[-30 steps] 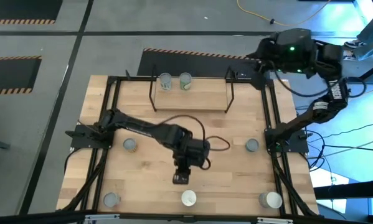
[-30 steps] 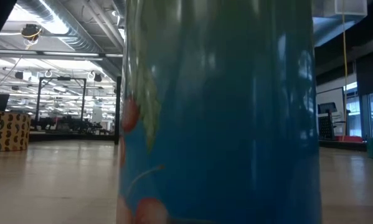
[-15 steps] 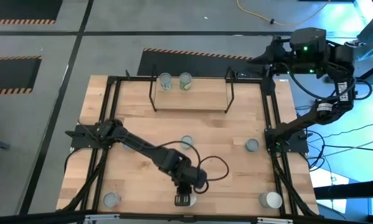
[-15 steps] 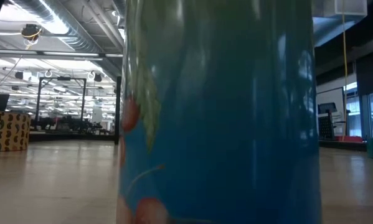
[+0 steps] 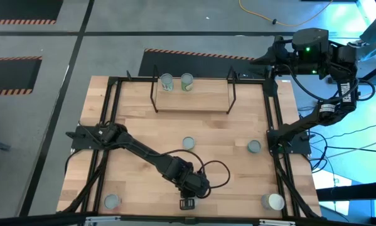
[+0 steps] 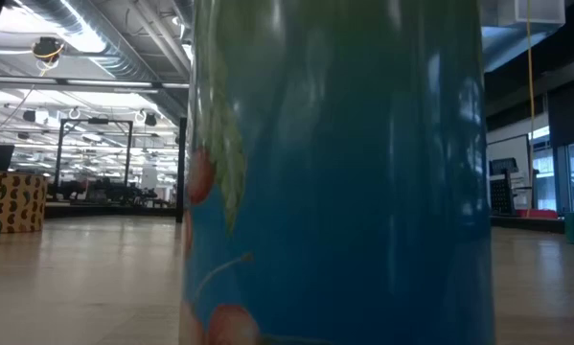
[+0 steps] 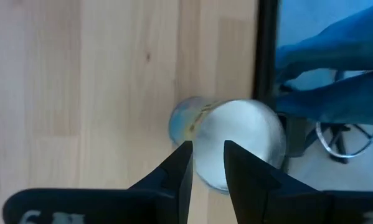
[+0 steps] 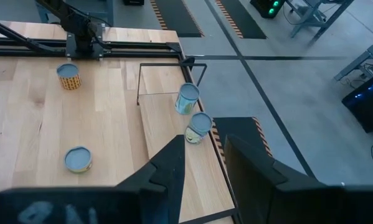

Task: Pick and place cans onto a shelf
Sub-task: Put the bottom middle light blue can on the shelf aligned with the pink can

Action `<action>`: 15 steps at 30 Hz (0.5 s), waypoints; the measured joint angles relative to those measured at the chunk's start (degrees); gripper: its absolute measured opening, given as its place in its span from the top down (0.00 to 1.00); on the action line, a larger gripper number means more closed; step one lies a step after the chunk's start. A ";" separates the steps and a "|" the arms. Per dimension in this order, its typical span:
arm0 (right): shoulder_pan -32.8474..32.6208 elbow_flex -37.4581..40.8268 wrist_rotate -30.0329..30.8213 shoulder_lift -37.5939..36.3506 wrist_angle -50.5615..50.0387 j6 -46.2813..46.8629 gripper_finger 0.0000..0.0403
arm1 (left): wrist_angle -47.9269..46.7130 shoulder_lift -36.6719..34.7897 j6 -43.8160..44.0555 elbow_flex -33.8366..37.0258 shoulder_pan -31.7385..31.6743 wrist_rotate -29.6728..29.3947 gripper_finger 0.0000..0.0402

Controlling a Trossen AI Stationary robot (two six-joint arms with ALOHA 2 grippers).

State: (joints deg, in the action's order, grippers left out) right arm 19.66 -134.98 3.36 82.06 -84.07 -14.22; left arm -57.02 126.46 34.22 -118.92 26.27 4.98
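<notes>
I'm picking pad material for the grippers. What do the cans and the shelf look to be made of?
The cans look like metal: pale, dull silver-grey round tops, with printed paper or lacquer on the sides, as on the blue one with its glossy sheen. The shelf looks like a light unfinished wooden board with visible grain, in a thin black wire frame, probably coated steel.

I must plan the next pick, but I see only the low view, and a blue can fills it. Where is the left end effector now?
Observer: The left end effector is above a white-topped can, at the middle of the table edge opposite the shelf.
Operator: How many cans are on the shelf?
Observer: Two: one can beside another can, on its left part.
Operator: And the right arm?
Observer: The right arm waits beyond the table's far right corner.
</notes>
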 joint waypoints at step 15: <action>0.00 0.00 0.00 0.02 -0.13 -1.33 0.71 | -0.13 3.71 -0.24 -0.08 0.10 5.01 0.79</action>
State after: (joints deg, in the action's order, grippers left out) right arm 19.66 -134.98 3.35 82.08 -84.20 -15.55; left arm -57.14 130.17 33.98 -119.00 26.37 9.99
